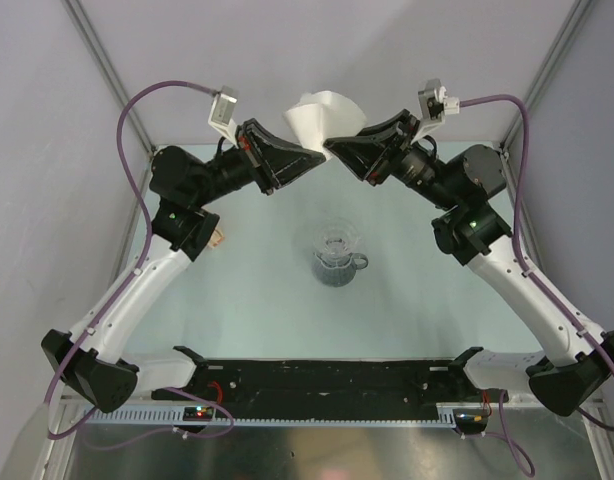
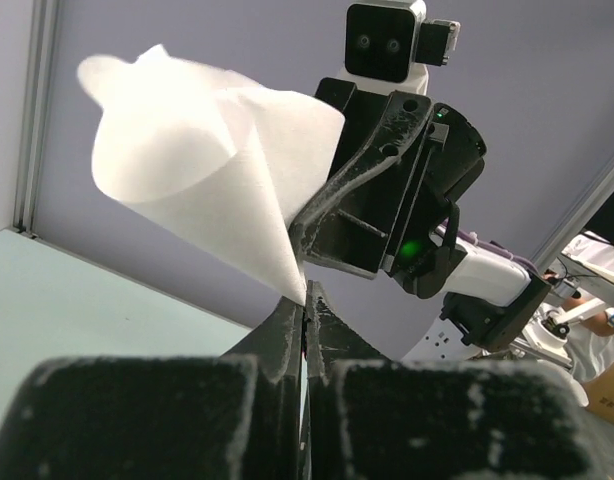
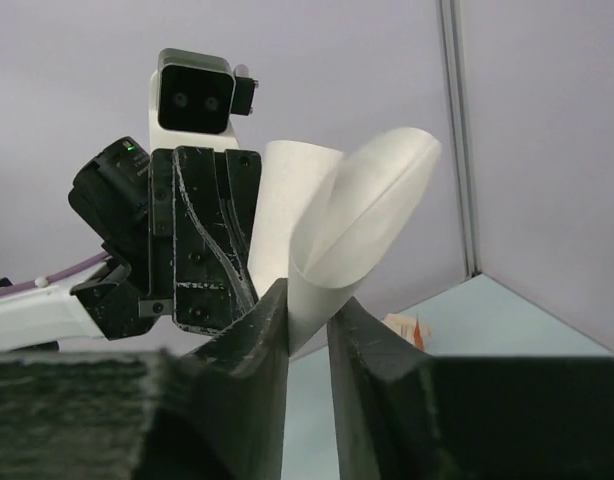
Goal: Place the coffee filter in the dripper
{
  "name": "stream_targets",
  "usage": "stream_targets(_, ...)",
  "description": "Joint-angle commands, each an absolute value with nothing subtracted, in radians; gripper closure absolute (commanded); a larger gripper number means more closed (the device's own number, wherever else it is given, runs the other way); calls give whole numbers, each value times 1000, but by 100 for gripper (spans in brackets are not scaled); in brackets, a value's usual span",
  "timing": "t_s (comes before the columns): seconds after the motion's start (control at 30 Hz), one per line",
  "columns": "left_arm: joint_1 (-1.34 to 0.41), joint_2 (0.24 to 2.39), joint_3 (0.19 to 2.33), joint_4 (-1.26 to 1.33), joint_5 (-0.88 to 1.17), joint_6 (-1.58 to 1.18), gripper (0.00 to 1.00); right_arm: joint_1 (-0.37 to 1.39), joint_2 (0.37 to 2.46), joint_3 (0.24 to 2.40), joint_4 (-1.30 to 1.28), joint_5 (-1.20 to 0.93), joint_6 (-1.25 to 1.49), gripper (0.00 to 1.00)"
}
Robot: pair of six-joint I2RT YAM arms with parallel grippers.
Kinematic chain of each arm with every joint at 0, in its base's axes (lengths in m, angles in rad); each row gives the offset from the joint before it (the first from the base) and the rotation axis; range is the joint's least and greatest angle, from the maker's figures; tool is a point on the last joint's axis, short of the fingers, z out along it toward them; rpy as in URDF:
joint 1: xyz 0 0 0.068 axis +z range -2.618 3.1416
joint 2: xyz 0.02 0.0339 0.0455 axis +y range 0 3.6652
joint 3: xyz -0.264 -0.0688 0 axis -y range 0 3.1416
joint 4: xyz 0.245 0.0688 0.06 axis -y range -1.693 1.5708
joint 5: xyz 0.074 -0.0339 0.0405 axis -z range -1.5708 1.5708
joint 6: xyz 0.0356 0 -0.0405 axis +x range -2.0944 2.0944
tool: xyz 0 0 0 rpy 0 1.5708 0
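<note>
Coffee filter [image 1: 325, 118] mid-air, top centre: left end effector [image 2: 305, 300] pinching its tip, right end effector [image 3: 309, 310] straddling it, grip unclear. Next up: right closes on it, left lets go.

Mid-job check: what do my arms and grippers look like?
The left arm and right arm match: white links, black joints and bases. A purple cable runs to a silver-white camera on each wrist; a green light glows on each. The left gripper and right gripper are black wedges with scuffed fingers.
</note>
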State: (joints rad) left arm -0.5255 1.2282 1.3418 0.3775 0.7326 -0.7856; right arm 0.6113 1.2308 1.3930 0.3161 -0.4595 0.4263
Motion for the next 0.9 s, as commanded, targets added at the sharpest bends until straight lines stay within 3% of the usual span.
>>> stream_targets(0.0, -532, 1206, 1334, 415, 730, -795, 100, 584, 1232, 1417, 392, -437, 458, 83)
stream_targets(0.13, -527, 1211, 1338, 415, 725, -791, 98, 568, 1231, 1419, 405, -470, 480, 98)
stream_targets(0.3, -499, 1210, 1346, 415, 729, -784, 49, 545, 1233, 1424, 419, -530, 520, 100)
stream_targets(0.4, -484, 1213, 1359, 414, 739, -782, 35, 539, 1234, 1426, 429, -575, 546, 100)
stream_targets(0.57, -479, 1226, 1388, 414, 759, -785, 30, 539, 1248, 1438, 437, -635, 591, 100)
stream_targets(0.73, -479, 1232, 1387, 415, 765, -765, 18, 544, 1261, 1461, 436, -682, 625, 100)
stream_targets(0.87, -479, 1226, 1384, 416, 764, -758, 21, 543, 1262, 1466, 421, -703, 645, 100)
